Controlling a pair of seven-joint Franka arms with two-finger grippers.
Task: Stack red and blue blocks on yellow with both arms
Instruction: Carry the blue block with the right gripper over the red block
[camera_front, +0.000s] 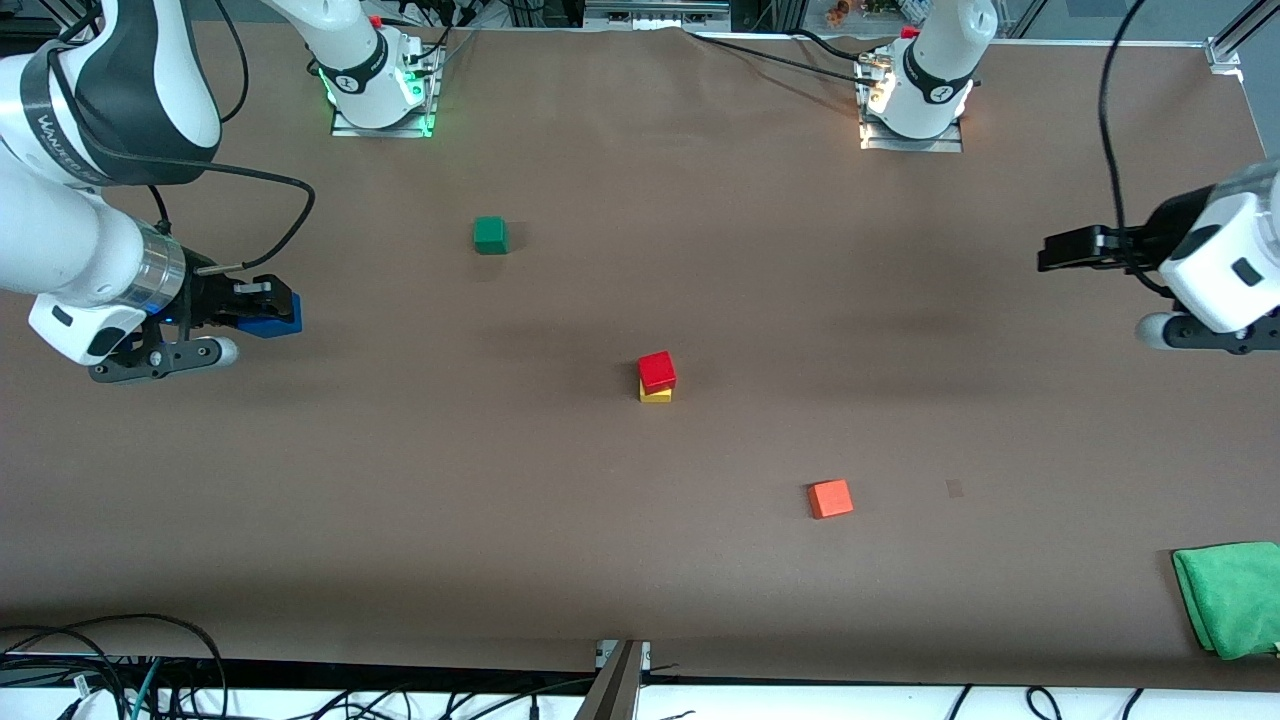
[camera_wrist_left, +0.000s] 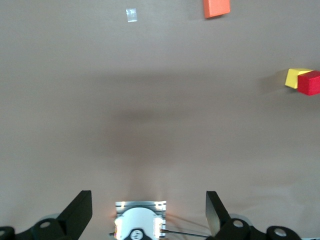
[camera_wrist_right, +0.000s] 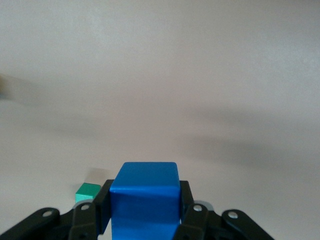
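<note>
The red block (camera_front: 657, 370) sits on top of the yellow cube (camera_front: 656, 393) near the middle of the table; the left wrist view shows the red block (camera_wrist_left: 309, 82) and yellow cube (camera_wrist_left: 294, 77) together too. My right gripper (camera_front: 268, 310) is shut on the blue block (camera_front: 276, 318) and holds it in the air over the right arm's end of the table; the blue block (camera_wrist_right: 145, 200) fills the space between its fingers. My left gripper (camera_front: 1060, 250) hangs open and empty over the left arm's end, with its fingers (camera_wrist_left: 80, 212) wide apart.
A dark green cube (camera_front: 490, 235) lies toward the robots' bases, farther from the front camera than the stack, and shows as the green cube (camera_wrist_right: 86, 192) in the right wrist view. An orange-red cube (camera_front: 830, 498) lies nearer the camera. A green cloth (camera_front: 1232, 595) lies at the left arm's end.
</note>
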